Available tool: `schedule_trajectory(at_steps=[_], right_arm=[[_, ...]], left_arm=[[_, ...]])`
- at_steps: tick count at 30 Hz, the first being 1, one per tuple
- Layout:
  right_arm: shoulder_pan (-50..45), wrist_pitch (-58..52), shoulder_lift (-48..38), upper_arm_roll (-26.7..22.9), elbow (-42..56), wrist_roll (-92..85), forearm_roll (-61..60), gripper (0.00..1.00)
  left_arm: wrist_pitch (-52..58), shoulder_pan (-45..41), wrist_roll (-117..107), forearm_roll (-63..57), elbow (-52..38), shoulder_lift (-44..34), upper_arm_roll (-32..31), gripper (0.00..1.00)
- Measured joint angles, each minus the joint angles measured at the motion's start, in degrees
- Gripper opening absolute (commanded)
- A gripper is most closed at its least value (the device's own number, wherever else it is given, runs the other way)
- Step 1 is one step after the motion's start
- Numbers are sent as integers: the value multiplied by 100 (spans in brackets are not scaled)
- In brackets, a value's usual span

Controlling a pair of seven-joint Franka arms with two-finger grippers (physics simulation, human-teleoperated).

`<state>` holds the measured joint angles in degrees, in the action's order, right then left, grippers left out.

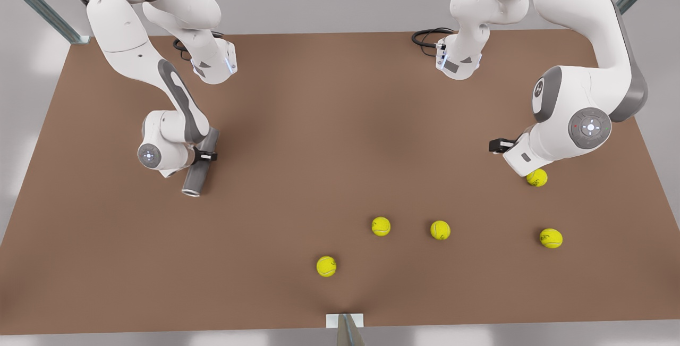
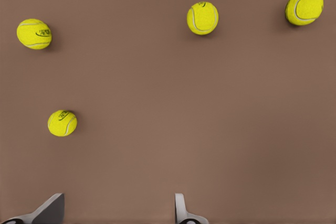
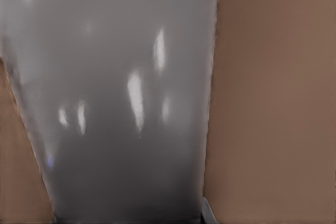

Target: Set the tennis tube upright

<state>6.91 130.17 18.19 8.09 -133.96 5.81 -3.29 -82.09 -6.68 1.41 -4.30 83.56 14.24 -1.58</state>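
Five yellow tennis balls lie on the brown table, each with a small dark logo too small to read: the nearest ball sits alone near the front edge, then two side by side, one further to the front view's right, and one just beside the left arm's hand. The left gripper hangs over the table on the front view's right with its fingers spread apart and holding nothing. On the front view's left, the right gripper is clamped around the tennis tube, a slim dark-grey metallic cylinder with a silvery rim at its nearer, open end. The tube is tilted, not upright; its glossy grey wall shows pale highlights. Beyond the table are light grey walls and metal frame struts.
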Motion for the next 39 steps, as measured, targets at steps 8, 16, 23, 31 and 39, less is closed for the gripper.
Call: schedule_trajectory(at_steps=[8, 16, 23, 31, 39], right_arm=[[-144, 258, 61, -9, 54, -282, -21, 87], [-138, 422, 237, -9, 46, -282, -22, 79], [-144, 424, 237, -9, 53, -289, -31, 72], [-207, 421, 228, -9, 63, -284, -37, 72], [-508, 380, 166, -8, 156, -388, -27, 72]], left_arm=[[0, 0, 0, 0, 2, 0, 0, 100], [26, 0, 0, 0, 2, 35, 0, 100], [113, -9, 0, 0, 2, 35, 7, 100], [114, -9, 0, 0, 2, 54, 3, 100], [141, -9, -8, 0, -7, 53, 0, 100]])
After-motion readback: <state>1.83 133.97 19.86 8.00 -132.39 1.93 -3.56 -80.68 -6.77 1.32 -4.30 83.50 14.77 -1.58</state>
